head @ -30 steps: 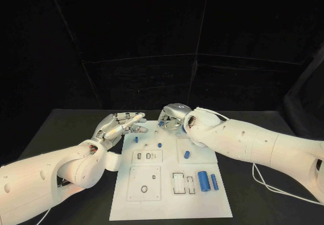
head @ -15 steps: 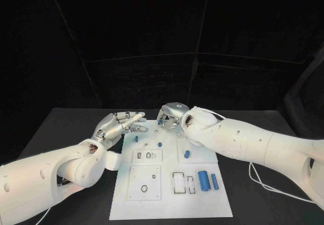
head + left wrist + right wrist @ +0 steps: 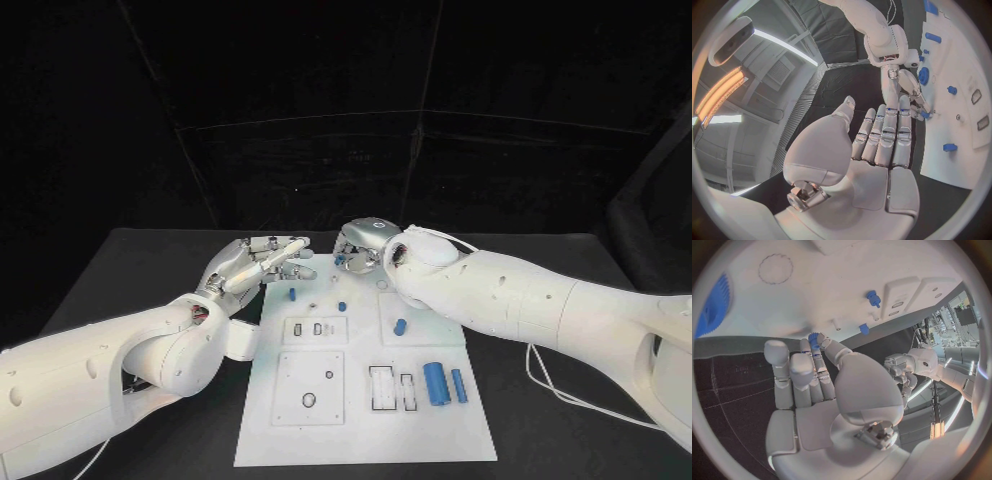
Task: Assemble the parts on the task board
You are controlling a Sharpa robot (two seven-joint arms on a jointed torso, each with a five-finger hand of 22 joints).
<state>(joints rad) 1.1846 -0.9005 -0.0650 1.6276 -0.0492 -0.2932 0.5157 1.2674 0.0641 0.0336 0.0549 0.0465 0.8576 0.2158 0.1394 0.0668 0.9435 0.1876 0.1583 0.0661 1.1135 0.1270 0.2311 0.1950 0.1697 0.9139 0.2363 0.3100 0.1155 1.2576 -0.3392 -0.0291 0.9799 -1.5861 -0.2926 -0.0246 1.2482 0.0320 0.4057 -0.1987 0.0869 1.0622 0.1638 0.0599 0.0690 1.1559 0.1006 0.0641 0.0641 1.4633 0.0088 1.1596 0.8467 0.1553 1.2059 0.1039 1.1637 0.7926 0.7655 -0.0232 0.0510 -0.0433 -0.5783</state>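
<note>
task board flat on table, rigid, won't shift. left hand empty, fingers straight, just off its far left corner. right hand pinches a small blue part over the far edge; looks light, hard, slick, so grip its sides.

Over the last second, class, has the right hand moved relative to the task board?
Yes, slightly. The right hand sits at the far edge of the task board throughout; it drifts slightly left relative to the board.
</note>
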